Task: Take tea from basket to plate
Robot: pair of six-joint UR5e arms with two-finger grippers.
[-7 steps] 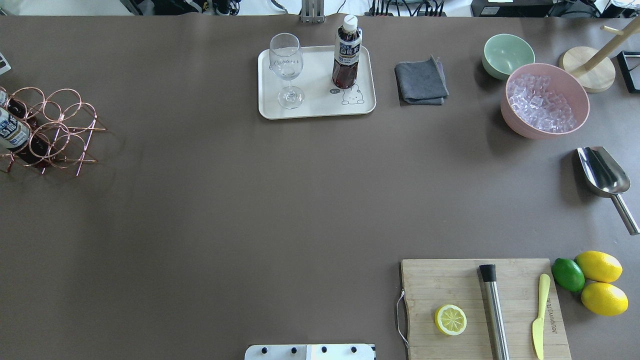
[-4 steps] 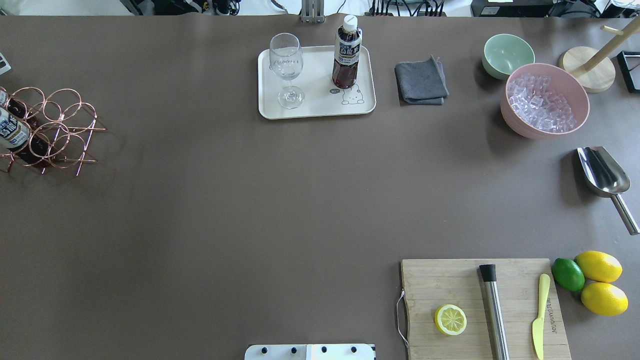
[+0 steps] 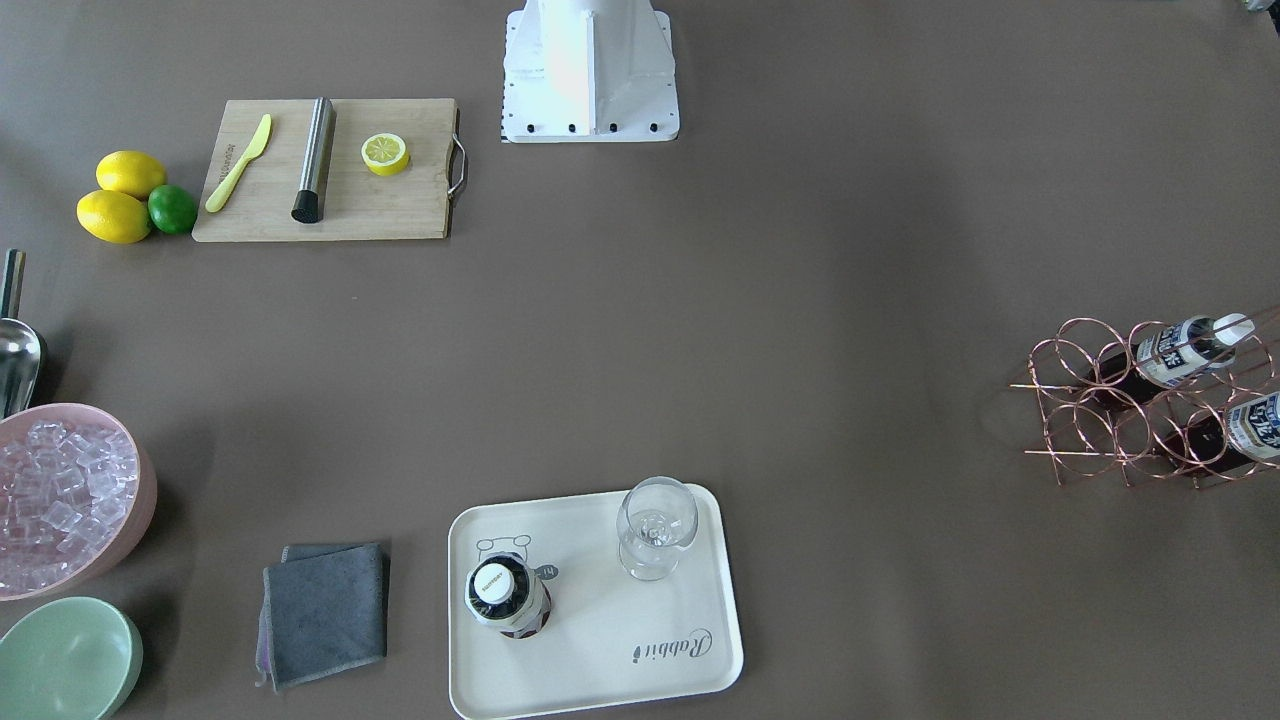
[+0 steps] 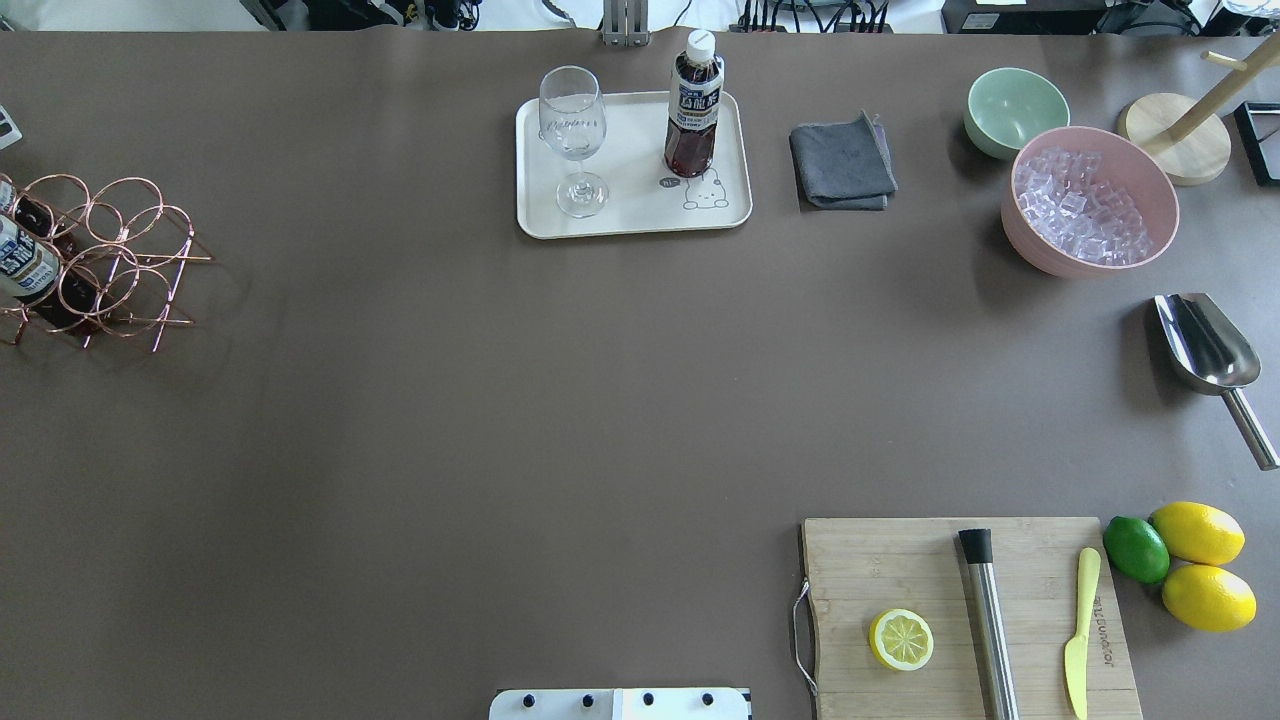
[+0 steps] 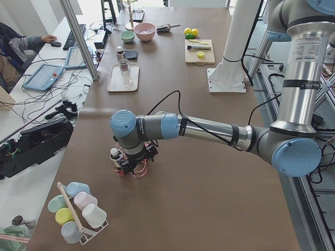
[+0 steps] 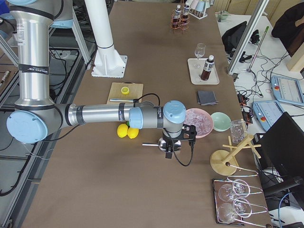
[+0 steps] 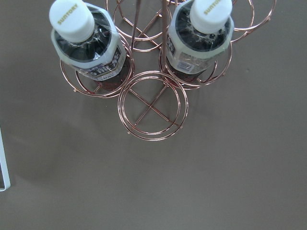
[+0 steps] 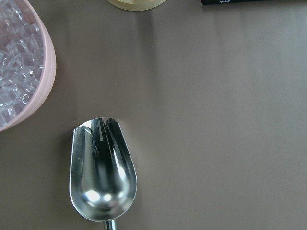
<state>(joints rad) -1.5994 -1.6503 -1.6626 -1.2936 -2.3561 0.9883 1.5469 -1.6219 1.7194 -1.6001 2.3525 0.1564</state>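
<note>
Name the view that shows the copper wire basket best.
Exterior front-facing: nearly the whole basket shows, with two tea bottles in it. Overhead crops it at the edge, left wrist sees only some rings, exterior left mostly hides it behind the left arm, exterior right shows it tiny.

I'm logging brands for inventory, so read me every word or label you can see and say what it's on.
"SUNTORY": white cap of the tea in the basket.
"Rabbit": on the plate.
Tea labels and the cutting board print: too small to read.
</note>
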